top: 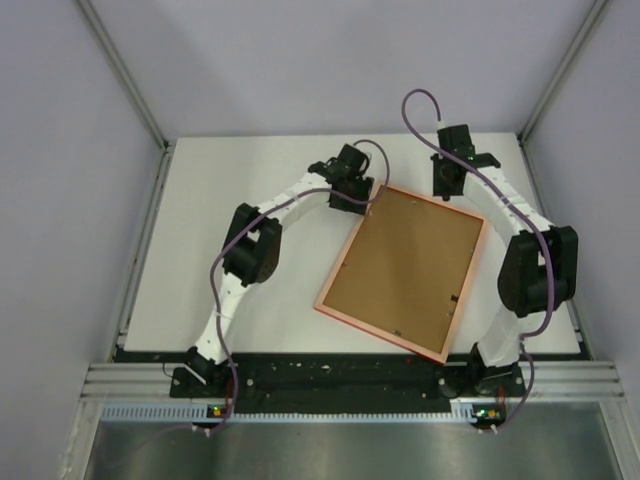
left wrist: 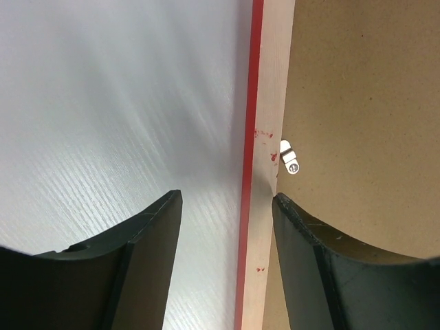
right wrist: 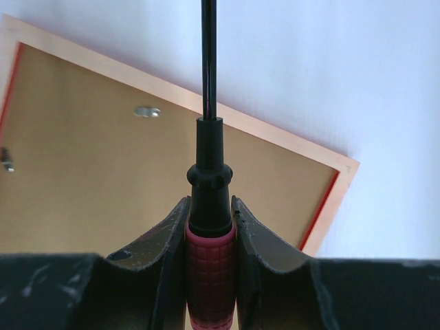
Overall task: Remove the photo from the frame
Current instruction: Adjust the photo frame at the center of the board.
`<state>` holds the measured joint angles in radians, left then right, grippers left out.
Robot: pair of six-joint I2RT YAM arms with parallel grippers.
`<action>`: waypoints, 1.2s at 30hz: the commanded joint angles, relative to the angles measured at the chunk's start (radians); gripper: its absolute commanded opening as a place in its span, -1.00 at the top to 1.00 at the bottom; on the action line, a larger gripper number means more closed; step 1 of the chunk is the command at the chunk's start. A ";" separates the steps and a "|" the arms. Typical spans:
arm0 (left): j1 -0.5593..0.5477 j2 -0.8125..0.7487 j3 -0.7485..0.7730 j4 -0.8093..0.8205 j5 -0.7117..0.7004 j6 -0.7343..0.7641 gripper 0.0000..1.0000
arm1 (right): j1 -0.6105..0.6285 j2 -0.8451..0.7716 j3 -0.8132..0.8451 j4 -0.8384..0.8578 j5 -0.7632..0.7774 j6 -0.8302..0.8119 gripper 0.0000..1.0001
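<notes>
The frame [top: 405, 270] lies face down and skewed on the white table, its brown back up inside a pale reddish rim. The photo is hidden under that back. My left gripper [top: 355, 200] is open at the frame's far left corner. In the left wrist view the gripper [left wrist: 227, 206] straddles the rim [left wrist: 265, 103], one finger over the table and the other over the brown back. My right gripper [top: 445, 185] hovers by the far right corner, shut on a screwdriver [right wrist: 210, 240] with a red handle and black shaft that points away from the frame [right wrist: 103, 179].
Small metal retaining tabs sit on the brown back [left wrist: 289, 158] [right wrist: 147, 111]. The white table [top: 230, 180] ends at grey side walls on both sides and a black rail at the near edge.
</notes>
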<state>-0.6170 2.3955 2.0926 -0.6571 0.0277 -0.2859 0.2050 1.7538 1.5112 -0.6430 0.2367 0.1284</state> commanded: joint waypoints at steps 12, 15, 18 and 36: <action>-0.016 0.013 0.058 0.004 0.028 -0.009 -0.19 | -0.246 -0.008 -0.131 0.032 0.084 -0.044 1.00; -0.021 0.017 0.060 0.001 0.017 -0.004 -0.11 | -0.272 -0.026 -0.172 0.028 0.110 -0.065 1.00; -0.026 0.025 0.058 -0.004 0.003 0.001 -0.07 | -0.292 -0.045 -0.218 0.028 0.154 -0.078 1.00; -0.038 0.063 0.090 -0.012 -0.066 0.008 0.03 | -0.368 -0.071 -0.349 0.054 0.150 -0.096 1.00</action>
<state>-0.6495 2.4470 2.1414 -0.6678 0.0166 -0.2882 -0.1558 1.7107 1.1515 -0.6212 0.3935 0.0357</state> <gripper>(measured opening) 0.495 0.256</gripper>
